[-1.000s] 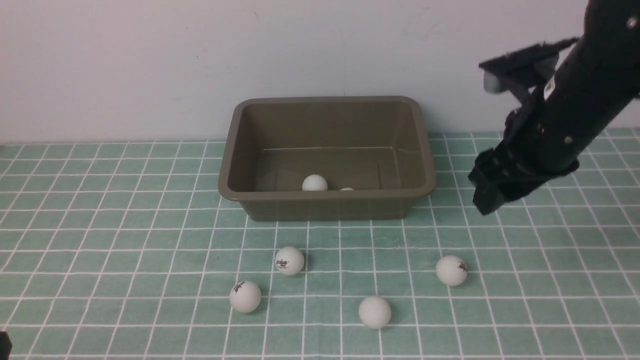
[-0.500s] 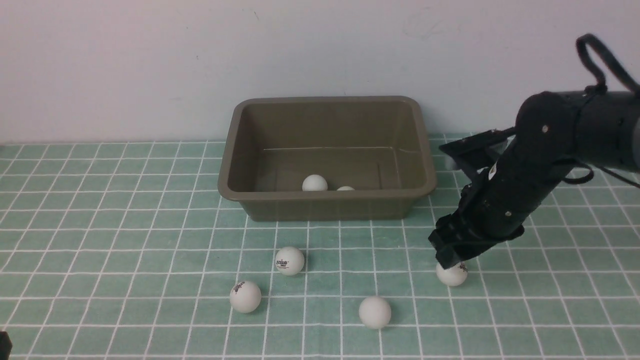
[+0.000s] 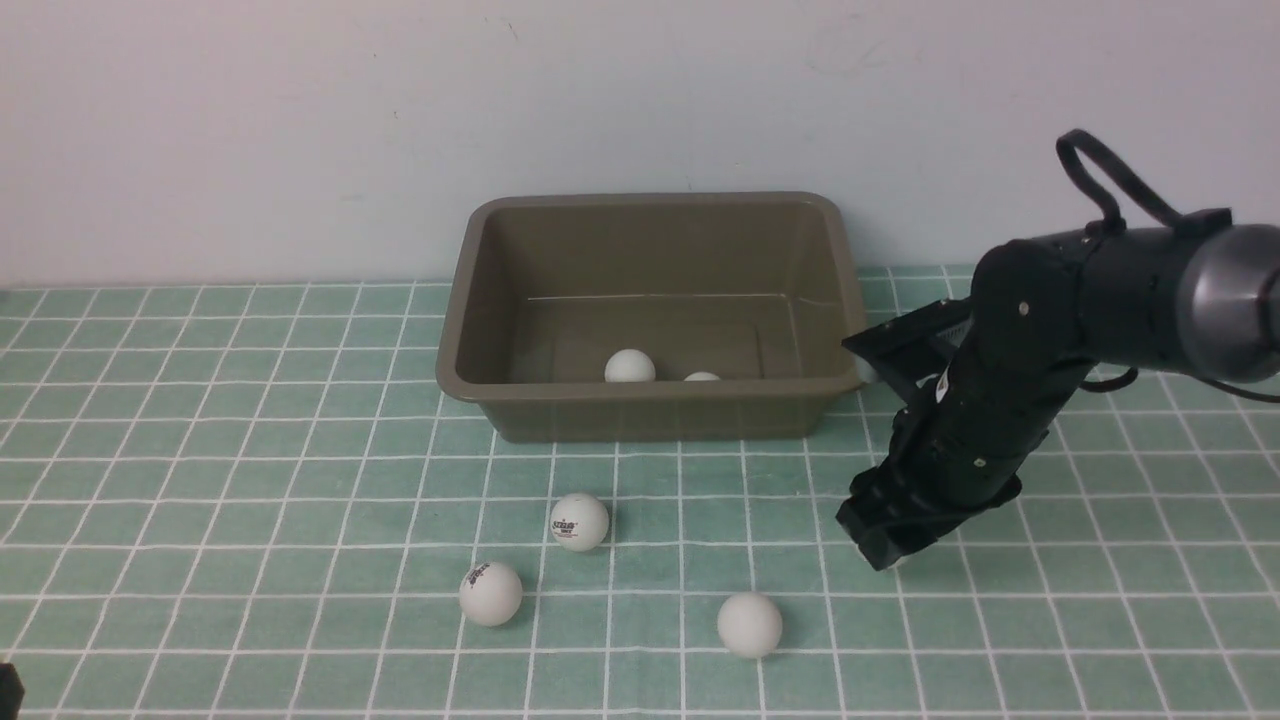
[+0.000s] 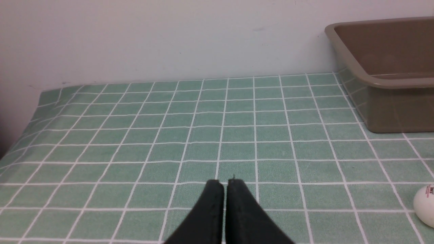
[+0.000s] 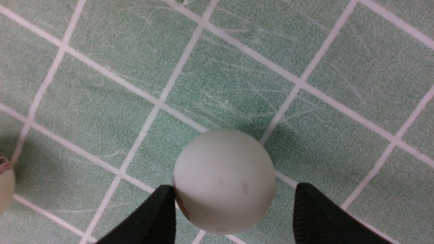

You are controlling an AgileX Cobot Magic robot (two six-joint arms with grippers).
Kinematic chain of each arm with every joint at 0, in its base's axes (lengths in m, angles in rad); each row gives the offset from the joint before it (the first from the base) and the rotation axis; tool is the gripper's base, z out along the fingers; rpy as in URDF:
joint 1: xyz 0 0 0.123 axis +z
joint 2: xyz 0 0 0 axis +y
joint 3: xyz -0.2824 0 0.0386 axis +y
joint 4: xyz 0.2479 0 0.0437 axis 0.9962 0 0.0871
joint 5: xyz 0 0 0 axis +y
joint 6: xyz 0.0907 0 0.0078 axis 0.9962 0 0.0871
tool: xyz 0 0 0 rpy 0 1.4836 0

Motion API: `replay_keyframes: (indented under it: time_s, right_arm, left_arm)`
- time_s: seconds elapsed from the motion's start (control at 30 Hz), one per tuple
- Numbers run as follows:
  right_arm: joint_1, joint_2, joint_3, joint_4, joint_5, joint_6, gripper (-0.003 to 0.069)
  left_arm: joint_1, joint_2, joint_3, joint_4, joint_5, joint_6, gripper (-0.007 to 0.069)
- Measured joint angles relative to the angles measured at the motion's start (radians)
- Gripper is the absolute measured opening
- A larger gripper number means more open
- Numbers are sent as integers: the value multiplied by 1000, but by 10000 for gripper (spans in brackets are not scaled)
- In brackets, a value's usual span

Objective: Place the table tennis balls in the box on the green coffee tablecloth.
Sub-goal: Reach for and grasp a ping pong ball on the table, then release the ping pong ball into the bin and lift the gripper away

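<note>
The olive-brown box (image 3: 460, 300) stands at the back of the green coffee tablecloth (image 3: 250, 450) with two table tennis balls (image 3: 629, 366) (image 3: 701, 377) inside. Three more balls lie in front of it (image 3: 579, 521) (image 3: 490, 592) (image 3: 749, 624). My right gripper (image 3: 885, 545) is down on the cloth right of them and hides another ball there. In the right wrist view that ball (image 5: 223, 169) sits between the open fingers of the right gripper (image 5: 234, 188), one finger at its side, a gap at the other. My left gripper (image 4: 225, 183) is shut and empty, low over the cloth.
A pale wall runs just behind the box. The left wrist view shows the box (image 4: 390, 112) far off and one logo ball (image 4: 425, 205) at the frame's edge. Another ball (image 5: 5, 186) peeks in at the edge of the right wrist view.
My right arm has swung down from beside the box's right end to the right-hand ball on the cloth, now hiding it. The smaller-looking ball in the box drifted slightly right. The left gripper stayed put.
</note>
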Motion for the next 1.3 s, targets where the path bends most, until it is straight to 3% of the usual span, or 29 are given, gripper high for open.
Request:
replay_keyframes:
  time_s: [0.3, 0.4, 0.6, 0.77, 0.93, 1.07, 1.3]
  right_arm:
    - [0, 41, 0, -1, -12, 7, 416]
    - [0, 50, 0, -5, -15, 7, 366]
    - [0, 48, -45, -4, 86, 2, 365]
    - [0, 5, -236, 113, 277, -43, 365]
    - [0, 2, -448, 218, 243, -104, 365]
    - [0, 81, -593, 192, 128, -120, 365]
    - [0, 291, -738, 158, 143, -141, 365]
  left_arm:
    - [0, 0, 0, 0, 0, 0, -4]
    - [0, 0, 0, 0, 0, 0, -4]
    - [0, 0, 0, 0, 0, 0, -4]
    - [0, 0, 0, 0, 0, 0, -4]
    - [0, 0, 0, 0, 0, 0, -4]
    - [0, 0, 0, 0, 0, 0, -4]
    - [0, 0, 0, 0, 0, 0, -4]
